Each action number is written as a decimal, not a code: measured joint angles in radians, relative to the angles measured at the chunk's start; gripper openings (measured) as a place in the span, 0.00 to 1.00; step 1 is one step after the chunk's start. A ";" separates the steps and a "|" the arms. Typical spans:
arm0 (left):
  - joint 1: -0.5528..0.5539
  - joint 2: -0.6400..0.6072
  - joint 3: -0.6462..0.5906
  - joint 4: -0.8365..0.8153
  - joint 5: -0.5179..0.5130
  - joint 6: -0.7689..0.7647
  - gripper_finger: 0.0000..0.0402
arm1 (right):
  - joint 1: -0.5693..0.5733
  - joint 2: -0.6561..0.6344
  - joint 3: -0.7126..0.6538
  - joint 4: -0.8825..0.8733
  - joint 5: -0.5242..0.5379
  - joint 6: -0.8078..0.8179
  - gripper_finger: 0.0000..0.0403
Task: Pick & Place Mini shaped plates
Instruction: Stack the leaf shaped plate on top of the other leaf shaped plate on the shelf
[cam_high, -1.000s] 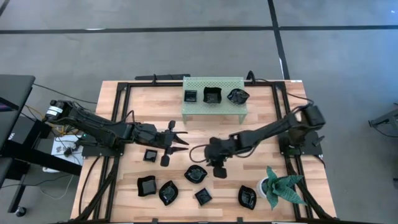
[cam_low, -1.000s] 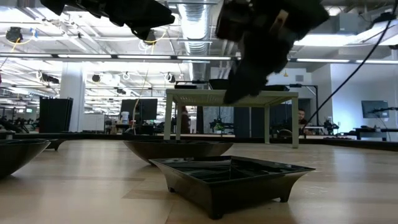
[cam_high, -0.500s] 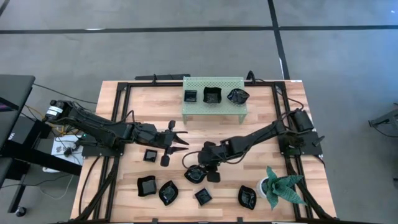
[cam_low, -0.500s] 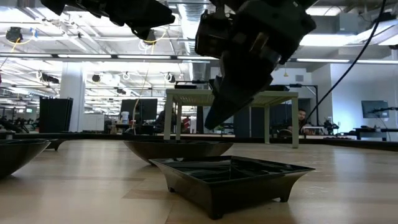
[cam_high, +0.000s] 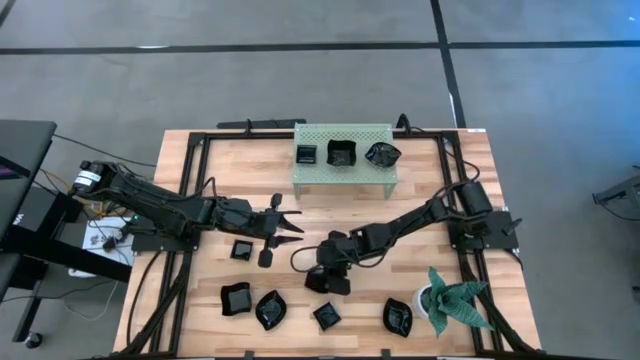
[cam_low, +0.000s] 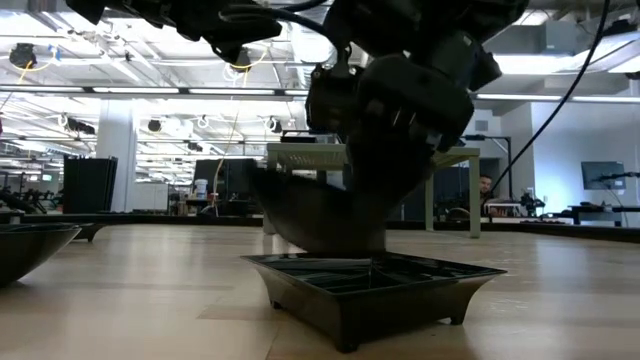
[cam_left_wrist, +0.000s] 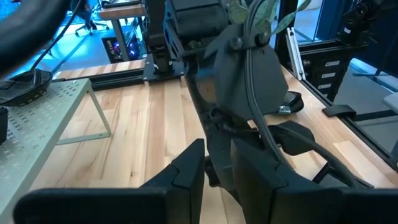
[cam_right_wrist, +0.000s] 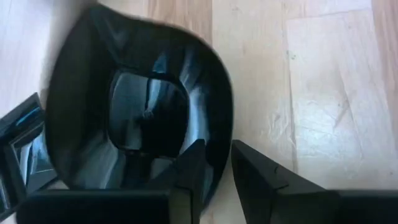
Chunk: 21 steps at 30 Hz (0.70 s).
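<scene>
Several small glossy black plates lie flat on the wooden table: a square one (cam_high: 241, 249), others near the near edge (cam_high: 236, 297) (cam_high: 270, 309) (cam_high: 326, 317) (cam_high: 397, 316). Three more sit on the green perforated shelf (cam_high: 343, 172). My right gripper (cam_high: 322, 278) is low over the table's middle, part open at the rim of a rounded black plate (cam_right_wrist: 137, 118), which it mostly covers in the high view. My left gripper (cam_high: 290, 222) hovers open left of it, holding nothing. My right gripper is still open astride the rounded plate's rim (cam_right_wrist: 219, 149), one finger (cam_right_wrist: 189, 171) inside the bowl and the other (cam_right_wrist: 252, 174) outside. The fingers come from above, slanting down. In the low view the plate (cam_low: 310, 210) is tilted, one side raised.
A green spiky plant in a white pot (cam_high: 452, 300) stands at the near right corner. A square plate (cam_low: 370, 285) sits close in front of the low camera. Black frame rails (cam_high: 190, 170) border the table's sides. Bare wood lies between the shelf and the arms.
My right gripper has moved toward the table's left and a little nearer, coming down onto the rounded plate. The plate, which lay flat on the table, is now tipped with one side raised. The left arm has kept still.
</scene>
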 joint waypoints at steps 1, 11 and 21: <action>0.000 0.000 0.000 0.000 0.000 0.005 0.20 | -0.002 0.001 0.000 0.001 0.000 0.000 0.19; 0.000 0.000 0.000 0.002 0.000 0.006 0.20 | -0.014 0.001 0.000 0.028 -0.033 0.000 0.04; 0.000 0.000 0.000 0.005 0.000 0.007 0.20 | -0.013 -0.048 -0.001 0.010 -0.051 -0.026 0.01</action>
